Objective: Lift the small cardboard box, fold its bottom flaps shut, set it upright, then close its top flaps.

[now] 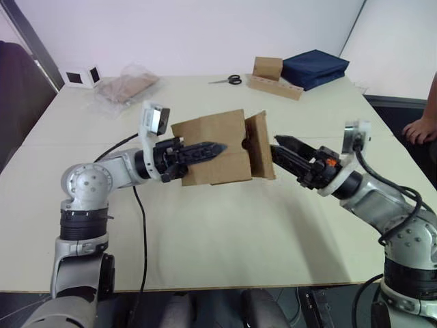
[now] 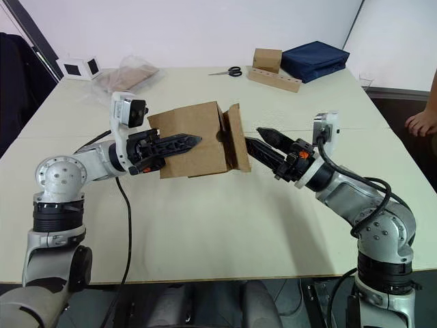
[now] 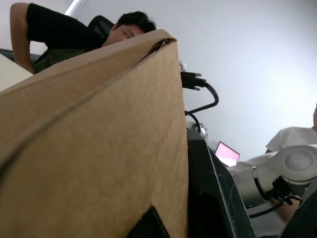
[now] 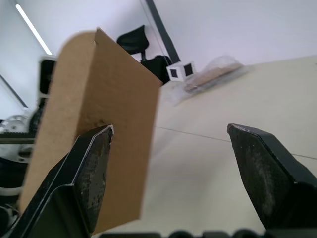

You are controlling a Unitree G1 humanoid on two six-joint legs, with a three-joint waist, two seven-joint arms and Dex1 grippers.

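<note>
We see the small cardboard box [image 1: 210,148] held up off the table [image 1: 225,225], near the middle of the head view, lying on its side with one open end facing 3 o'clock. The left tool [image 1: 205,149] is clamped on the box: one black finger lies flat across the brown face turned toward us, and in the left wrist view the cardboard wall sits between that tool's dark fingers. A flap [image 1: 260,145] stands out from the box's 3 o'clock end, hinged and swung partly open. The right tool [image 4: 171,173] comes in from 3 o'clock with its fingers spread apart; in its wrist view one fingertip [image 4: 96,148] is just beside the flap's edge, the other well clear of it. Whether that fingertip touches the cardboard, we cannot tell.

At 12 o'clock on the table lie scissors [image 1: 228,80]. Toward 1 o'clock are a brown box with a punched strip [image 1: 274,76] and a dark blue bag [image 1: 315,67]. A plastic bag [image 1: 128,87] and a white cube [image 1: 83,76] sit toward 11 o'clock. A person's hand [image 1: 422,128] rests at the 3 o'clock edge
</note>
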